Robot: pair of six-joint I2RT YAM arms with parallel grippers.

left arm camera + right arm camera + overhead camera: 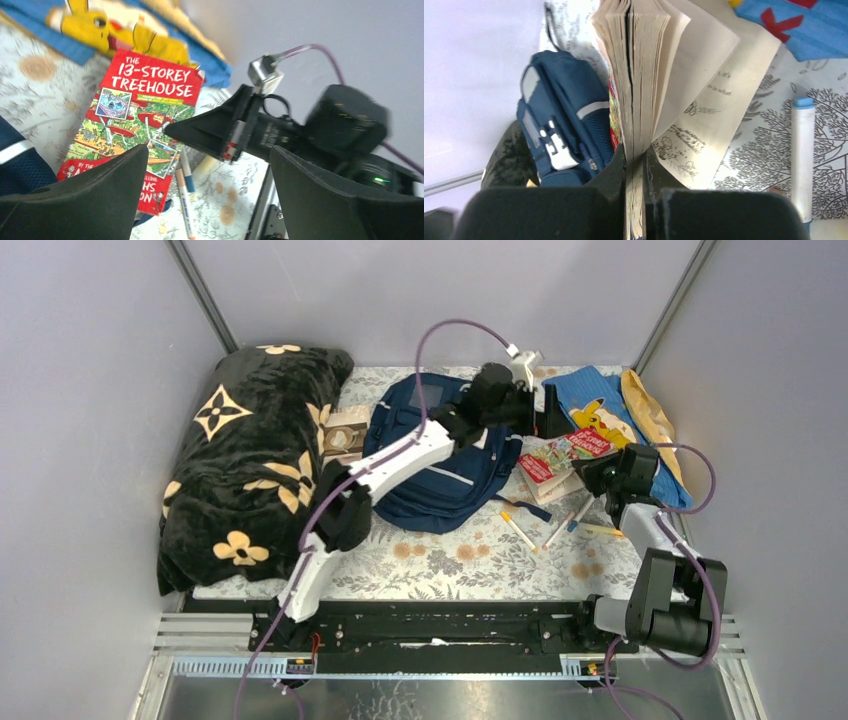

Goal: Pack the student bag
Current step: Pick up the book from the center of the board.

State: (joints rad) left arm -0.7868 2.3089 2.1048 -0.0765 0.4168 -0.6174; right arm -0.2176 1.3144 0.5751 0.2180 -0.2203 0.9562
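A floral-clothed table (470, 565) carries a blanket (250, 470), the bag (440, 480), a small box (345, 435), markers (518, 530), a blue cloth (600, 405) and a book (560, 458), perhaps partly lifted.

left arm (400, 455) spans over the student bag (440, 498); pens (520, 531) and a book (560, 456) crowd its right side.

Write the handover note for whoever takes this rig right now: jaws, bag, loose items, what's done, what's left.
Left gripper: jaws wide open, holding nothing, hanging above the table by the book.
Right gripper: jaws shut on the red book, pinching a wad of pages while the rest fan open.
Student bag: lying on the floral cloth mid-table, beside the book.
Pens: loose on the cloth, near the book.
Done: book gripped. Nothing can be seen inside the bag.
Left: get the book and pens into the bag. Whether it is unzipped cannot be told.
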